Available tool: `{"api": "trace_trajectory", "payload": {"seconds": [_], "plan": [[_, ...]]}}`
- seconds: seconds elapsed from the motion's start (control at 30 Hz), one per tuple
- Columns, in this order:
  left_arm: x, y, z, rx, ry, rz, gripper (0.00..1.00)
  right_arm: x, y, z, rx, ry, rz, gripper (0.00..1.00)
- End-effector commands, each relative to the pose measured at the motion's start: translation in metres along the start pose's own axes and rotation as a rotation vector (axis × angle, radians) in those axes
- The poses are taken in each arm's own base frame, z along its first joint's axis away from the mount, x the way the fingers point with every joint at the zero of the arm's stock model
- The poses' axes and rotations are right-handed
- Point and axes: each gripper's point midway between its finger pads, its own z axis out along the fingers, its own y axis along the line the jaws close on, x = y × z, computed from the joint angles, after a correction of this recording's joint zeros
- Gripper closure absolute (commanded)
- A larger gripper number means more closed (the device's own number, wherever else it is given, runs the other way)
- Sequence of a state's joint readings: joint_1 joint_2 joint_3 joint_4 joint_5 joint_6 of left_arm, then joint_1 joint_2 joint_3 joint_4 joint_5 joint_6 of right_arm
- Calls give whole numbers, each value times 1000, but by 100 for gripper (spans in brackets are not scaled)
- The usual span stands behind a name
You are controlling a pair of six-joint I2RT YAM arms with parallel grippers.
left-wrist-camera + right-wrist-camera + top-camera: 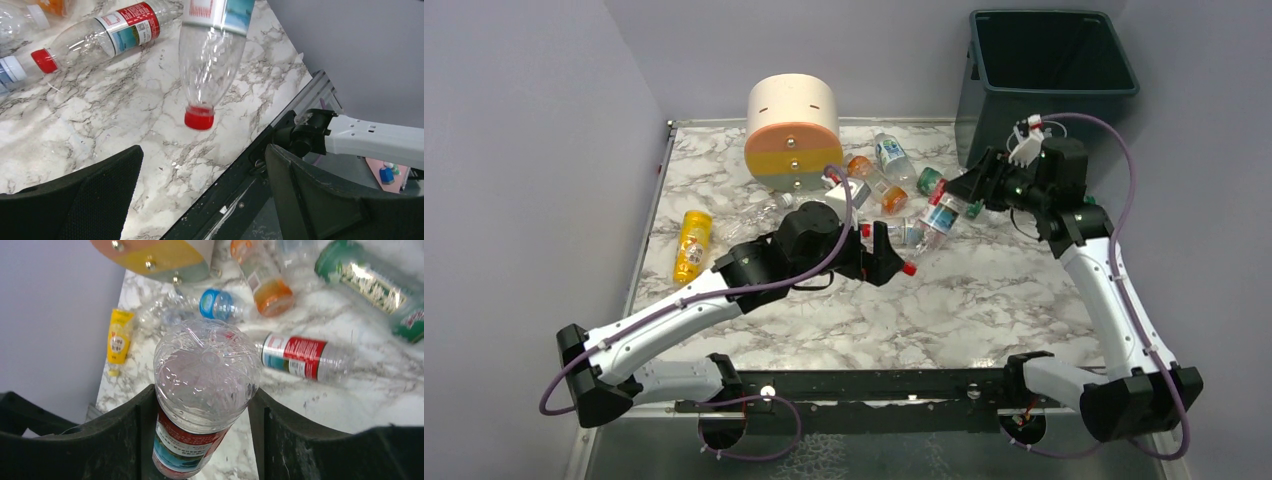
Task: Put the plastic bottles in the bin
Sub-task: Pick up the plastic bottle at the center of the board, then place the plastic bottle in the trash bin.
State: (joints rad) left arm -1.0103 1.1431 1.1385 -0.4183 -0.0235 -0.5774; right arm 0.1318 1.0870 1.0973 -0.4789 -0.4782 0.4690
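**Overhead view, read left to right.** At centre left a yellow bottle (692,245) lies alone near the table (984,300) edge. The cream drawer unit (792,130) stands at upper centre. Just below it the left gripper (879,250) hangs over the marble, jaws spread wide and holding nothing. Loose bottles lie scattered between the drawer unit and the right arm, among them an orange bottle (876,182), a blue-labelled bottle (892,155) and a green bottle (931,180). Right of centre the right gripper (969,188) pinches a clear red-labelled bottle (939,215) across its body just under the base. The bottle is lifted off the table and tilted cap-down. The bin (994,130) stands at upper right, just beyond this gripper, with its mouth open.

**Handling (judged).** The held bottle looks empty, so it is probably very light. Its walls are thin and likely to dent under pressure, and the plastic is smooth and could slip. The moulded base and the labelled band look stiffest, so they are the soundest places to take hold. The lying bottles will probably roll if nudged.
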Motion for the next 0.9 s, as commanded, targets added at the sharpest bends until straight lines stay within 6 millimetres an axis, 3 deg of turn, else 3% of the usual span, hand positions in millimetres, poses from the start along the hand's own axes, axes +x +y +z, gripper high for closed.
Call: {"api": "trace_trajectory", "payload": {"seconds": [0.0, 0.17, 0.27, 0.43, 0.6, 0.87], "plan": [[-19, 1, -24, -17, -88, 10, 1, -59, 17, 1, 20, -102, -66, 47], [-15, 15, -33, -63, -102, 26, 1, -141, 35, -4, 16, -237, -96, 46], [-9, 21, -32, -82, -88, 35, 1, -191, 33, -14, -7, -324, -64, 46], [2, 28, -26, -97, -61, 37, 1, -258, 7, -41, -66, -468, 31, 46], [12, 27, -16, -76, -30, 33, 1, -298, -20, -66, -116, -599, 94, 46], [29, 26, 14, -32, 33, 40, 1, -333, -55, -79, -89, -742, 119, 46]]}}
